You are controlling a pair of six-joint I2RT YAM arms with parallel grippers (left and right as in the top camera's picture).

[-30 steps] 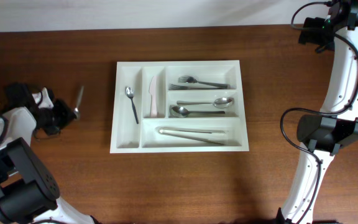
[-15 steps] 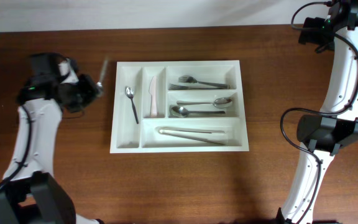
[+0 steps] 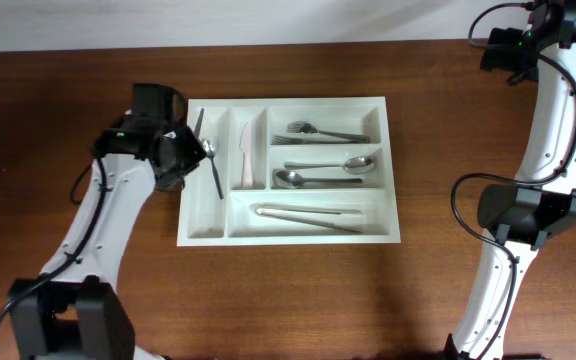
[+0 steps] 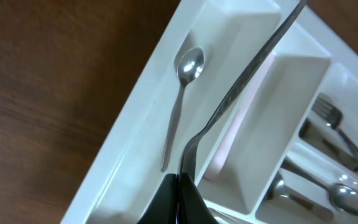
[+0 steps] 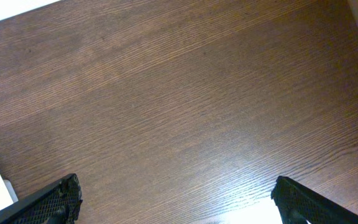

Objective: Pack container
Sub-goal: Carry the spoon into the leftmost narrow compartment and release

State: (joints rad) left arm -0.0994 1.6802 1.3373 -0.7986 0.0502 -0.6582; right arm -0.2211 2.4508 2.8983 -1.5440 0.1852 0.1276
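Observation:
The container (image 3: 288, 102) is a white five-compartment cutlery tray at the table's middle; it also fills the left wrist view (image 4: 123, 143). My left gripper (image 3: 190, 158) is shut on a metal utensil (image 3: 199, 125) and holds it tilted above the tray's far-left narrow compartment. In the left wrist view the jaws (image 4: 180, 193) pinch the utensil (image 4: 241, 87), whose patterned handle runs up and to the right. A teaspoon (image 4: 182, 93) lies in that compartment below. My right gripper (image 5: 179, 199) is open and empty, high at the far right (image 3: 503, 50).
The tray holds a teaspoon (image 3: 211, 165), a pale pink knife (image 3: 245, 155), forks (image 3: 323, 131), two spoons (image 3: 328, 172) and tongs (image 3: 308, 215). Bare brown table surrounds the tray. The right arm's base (image 3: 533, 215) stands right of the tray.
My left gripper has lifted the utensil from the table at the far left and carried it right, to above the tray's left compartment. The right arm has not moved.

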